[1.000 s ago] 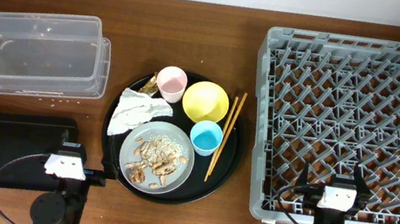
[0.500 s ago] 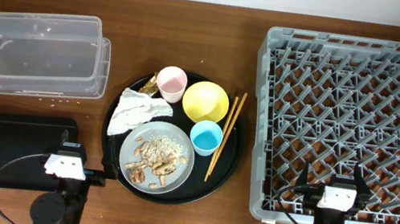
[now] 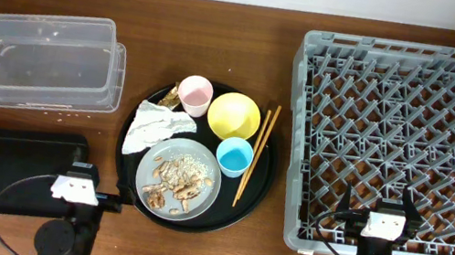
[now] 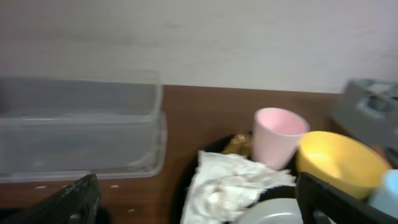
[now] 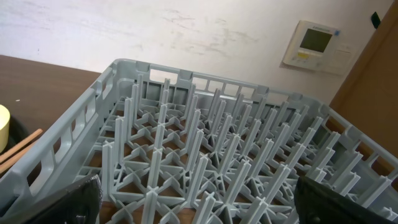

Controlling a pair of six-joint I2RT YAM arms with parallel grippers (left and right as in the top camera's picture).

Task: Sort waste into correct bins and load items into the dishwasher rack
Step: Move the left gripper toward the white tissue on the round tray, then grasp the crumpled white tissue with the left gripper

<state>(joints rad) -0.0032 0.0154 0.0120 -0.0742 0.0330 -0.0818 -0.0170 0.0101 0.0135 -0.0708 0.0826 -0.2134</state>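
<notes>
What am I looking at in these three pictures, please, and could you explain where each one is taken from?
This is a robot with two arms at a wooden table, each ending in a two-finger gripper. One picture looks down from above; the other two come from cameras on the wrists, so the dark shapes in their bottom corners are the fingers. The left gripper and right gripper are open and hold nothing. On a round black tray sit a grey plate of food scraps, a napkin, a wrapper, a yellow bowl, a pink cup, a blue cup and chopsticks. Left of it are a clear box and a shallow black tray; right is the grey dishwasher rack.
</notes>
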